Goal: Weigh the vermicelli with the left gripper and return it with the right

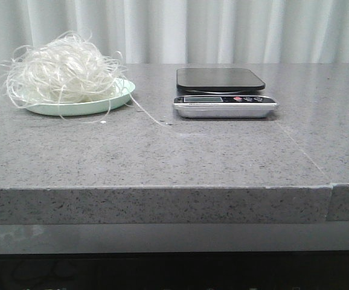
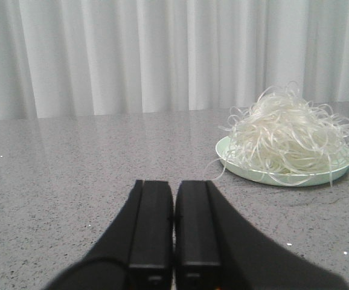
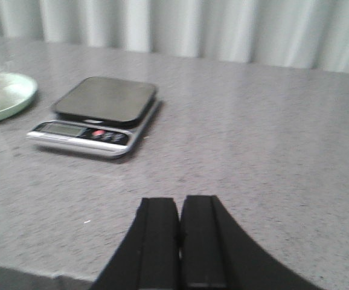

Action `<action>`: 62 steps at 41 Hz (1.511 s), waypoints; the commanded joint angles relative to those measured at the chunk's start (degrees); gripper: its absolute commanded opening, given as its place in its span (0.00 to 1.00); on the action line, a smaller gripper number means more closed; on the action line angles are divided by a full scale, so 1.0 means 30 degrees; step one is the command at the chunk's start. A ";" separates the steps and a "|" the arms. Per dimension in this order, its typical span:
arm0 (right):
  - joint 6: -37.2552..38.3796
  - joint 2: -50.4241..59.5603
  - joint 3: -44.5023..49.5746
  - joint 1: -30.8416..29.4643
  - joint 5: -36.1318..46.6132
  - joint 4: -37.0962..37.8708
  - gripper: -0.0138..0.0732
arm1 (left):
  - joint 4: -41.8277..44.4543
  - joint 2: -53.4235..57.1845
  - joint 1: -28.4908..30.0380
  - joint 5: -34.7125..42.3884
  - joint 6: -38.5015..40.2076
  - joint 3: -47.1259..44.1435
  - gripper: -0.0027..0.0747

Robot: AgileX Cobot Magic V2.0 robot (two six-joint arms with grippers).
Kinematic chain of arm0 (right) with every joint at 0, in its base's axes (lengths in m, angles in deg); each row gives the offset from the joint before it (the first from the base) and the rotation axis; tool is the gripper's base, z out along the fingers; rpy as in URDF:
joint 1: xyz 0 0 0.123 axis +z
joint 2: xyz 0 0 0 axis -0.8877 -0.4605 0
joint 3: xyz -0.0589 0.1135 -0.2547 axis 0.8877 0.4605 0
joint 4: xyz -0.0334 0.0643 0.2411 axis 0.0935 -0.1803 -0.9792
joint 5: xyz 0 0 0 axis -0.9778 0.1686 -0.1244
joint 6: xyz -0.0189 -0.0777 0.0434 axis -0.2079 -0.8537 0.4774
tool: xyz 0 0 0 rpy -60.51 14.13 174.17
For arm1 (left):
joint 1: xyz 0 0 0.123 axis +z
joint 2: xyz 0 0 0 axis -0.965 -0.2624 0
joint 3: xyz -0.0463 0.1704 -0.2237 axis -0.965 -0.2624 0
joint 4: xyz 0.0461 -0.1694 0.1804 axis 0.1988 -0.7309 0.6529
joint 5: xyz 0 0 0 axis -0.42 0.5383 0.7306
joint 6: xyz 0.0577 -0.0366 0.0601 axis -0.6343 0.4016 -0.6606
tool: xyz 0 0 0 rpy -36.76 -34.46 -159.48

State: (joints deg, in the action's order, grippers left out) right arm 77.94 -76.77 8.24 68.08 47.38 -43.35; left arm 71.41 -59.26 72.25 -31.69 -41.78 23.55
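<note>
The vermicelli (image 1: 63,75) (light, springy, likely brittle) is best pinched mid-heap; the left gripper (image 2: 174,226) is closed, empty.

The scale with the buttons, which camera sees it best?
The right wrist view: the kitchen scale is seen from above, showing its whole dark platform, display and buttons. The front view shows the scale side-on and sharper, its platform flattened. The left wrist view catches only a dark sliver at its edge.

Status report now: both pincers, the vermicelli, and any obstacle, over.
Left pincer shut, empty, low over the table. Right pincer shut, empty. Vermicelli heaped on the green plate, untouched; scale bare. Nothing between plate and scale.
</note>
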 commanded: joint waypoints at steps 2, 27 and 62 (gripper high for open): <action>-0.0056 0.0928 0.1990 -0.1239 0.4118 0.0088 0.33 | -0.0131 0.0392 0.0010 0.1532 0.0049 -0.0082 0.22; -0.0056 0.2385 0.6159 -0.1411 0.7997 0.0088 0.33 | -0.0131 0.0392 0.0010 0.1532 0.0049 -0.0082 0.22; 0.2114 0.2385 0.6159 -0.1411 0.9419 0.1684 0.33 | -0.0131 0.0392 0.0010 0.1532 0.0049 -0.0082 0.22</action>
State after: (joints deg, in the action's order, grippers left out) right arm 84.14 -70.47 27.12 64.15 70.55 -38.77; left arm 71.41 -59.26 72.25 -31.69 -41.78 23.55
